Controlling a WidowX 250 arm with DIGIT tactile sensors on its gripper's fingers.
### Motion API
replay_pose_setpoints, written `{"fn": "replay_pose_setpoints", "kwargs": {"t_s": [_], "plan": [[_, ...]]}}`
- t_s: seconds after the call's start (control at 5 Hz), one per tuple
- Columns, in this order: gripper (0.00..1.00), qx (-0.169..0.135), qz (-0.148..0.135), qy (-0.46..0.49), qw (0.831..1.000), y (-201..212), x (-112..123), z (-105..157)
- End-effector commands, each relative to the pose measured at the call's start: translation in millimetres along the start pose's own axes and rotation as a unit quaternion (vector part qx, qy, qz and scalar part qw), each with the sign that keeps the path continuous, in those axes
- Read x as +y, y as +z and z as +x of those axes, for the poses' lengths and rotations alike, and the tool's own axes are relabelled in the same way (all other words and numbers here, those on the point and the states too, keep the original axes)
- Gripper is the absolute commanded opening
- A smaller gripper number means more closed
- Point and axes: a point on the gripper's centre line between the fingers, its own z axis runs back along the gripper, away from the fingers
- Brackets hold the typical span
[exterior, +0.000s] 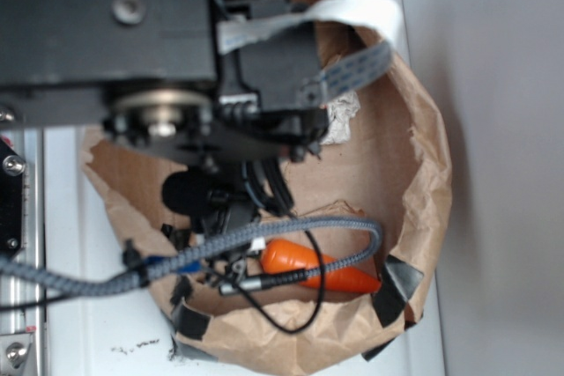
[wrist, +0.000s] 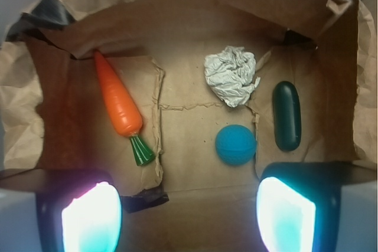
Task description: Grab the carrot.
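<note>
Brown paper bag (wrist: 53, 116), sides folded down, holds four items: one carrot (wrist: 118, 105) lying at left of the wrist view, tip away, stem toward camera; one crumpled paper wad (wrist: 231, 76); one blue ball (wrist: 235, 144); one dark green capsule (wrist: 286, 115). Gripper (wrist: 189, 210) released, fingers wide apart, above bag floor, holding nothing. In the exterior view the arm and cables hide most contents; only part of the carrot shows.

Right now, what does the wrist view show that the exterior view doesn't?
Wrist only: the blue ball, the green capsule, the carrot's green stem and the open jaws, clear of everything. Exterior only: the arm and braided cable over the bag. Both: the carrot, crumpled paper and brown bag.
</note>
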Motion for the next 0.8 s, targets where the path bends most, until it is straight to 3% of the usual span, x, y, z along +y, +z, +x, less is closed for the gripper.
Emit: {"fn": "replay_pose_setpoints", "kwargs": {"t_s": [0.0, 0.2, 0.4, 0.6], "plan": [[1.00, -0.025, 0.001, 0.009, 1.000, 11.6, 5.9, 4.6], [1.00, 0.005, 0.014, 0.017, 1.000, -2.9, 15.1, 12.2], [1.00, 0.006, 0.040, 0.017, 0.999, -34.6, 10.8, 23.0], [1.00, -0.020, 0.043, -0.023, 0.999, -48.6, 1.1, 21.4]]}}
